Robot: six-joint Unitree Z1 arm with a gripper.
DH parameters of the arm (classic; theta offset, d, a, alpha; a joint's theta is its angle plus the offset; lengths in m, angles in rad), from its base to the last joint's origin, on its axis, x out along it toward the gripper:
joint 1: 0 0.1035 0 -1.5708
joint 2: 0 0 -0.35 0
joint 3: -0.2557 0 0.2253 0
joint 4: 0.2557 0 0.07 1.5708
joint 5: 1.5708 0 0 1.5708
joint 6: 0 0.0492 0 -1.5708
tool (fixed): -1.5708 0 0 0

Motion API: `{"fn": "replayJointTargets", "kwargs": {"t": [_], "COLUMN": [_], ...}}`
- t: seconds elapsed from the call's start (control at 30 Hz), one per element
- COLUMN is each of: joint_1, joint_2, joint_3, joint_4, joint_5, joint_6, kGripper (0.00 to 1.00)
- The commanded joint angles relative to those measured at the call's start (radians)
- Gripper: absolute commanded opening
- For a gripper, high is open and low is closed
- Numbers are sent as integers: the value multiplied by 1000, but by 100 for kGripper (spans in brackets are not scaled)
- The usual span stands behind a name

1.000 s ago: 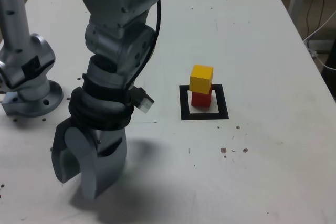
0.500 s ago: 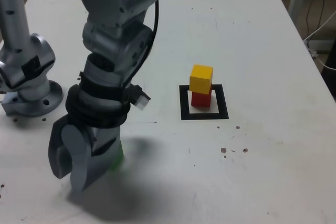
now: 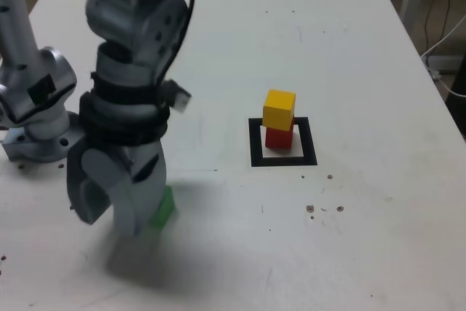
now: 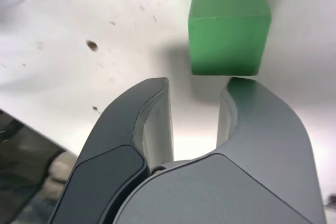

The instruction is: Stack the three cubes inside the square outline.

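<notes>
Green cube [image 4: 228, 40] now peeking past my gripper [image 4: 195, 85], on table [image 3: 349, 245], ungrasped; jaws apart, empty; arm has shifted, so realigning over cube likely comes before lifting

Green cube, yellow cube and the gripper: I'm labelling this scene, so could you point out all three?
Green cube [image 4: 227, 45]: wrist view, its larger, brighter face.
Yellow cube [image 3: 278, 116]: exterior view, its front side.
Gripper [image 4: 197, 81]: wrist view, the gap midway between its open fingertips.

matt green cube [image 4: 228, 32], smooth grey end effector [image 4: 195, 114]
</notes>
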Motion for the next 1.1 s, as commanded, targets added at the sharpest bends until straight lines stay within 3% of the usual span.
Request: {"fn": "replayJointTargets", "kwargs": {"t": [0.0,0.17,0.5,0.77,1.07], "joint_1": [1,1,1,2,52], "joint_2": [-19,-13,-4,22,63], "joint_3": [-8,-24,-32,-29,22], "joint_4": [15,27,32,9,-80], "joint_5": [34,75,85,78,34], "joint_6": [-29,-43,-31,45,156], "kGripper": [100,100,100,99,97]}}
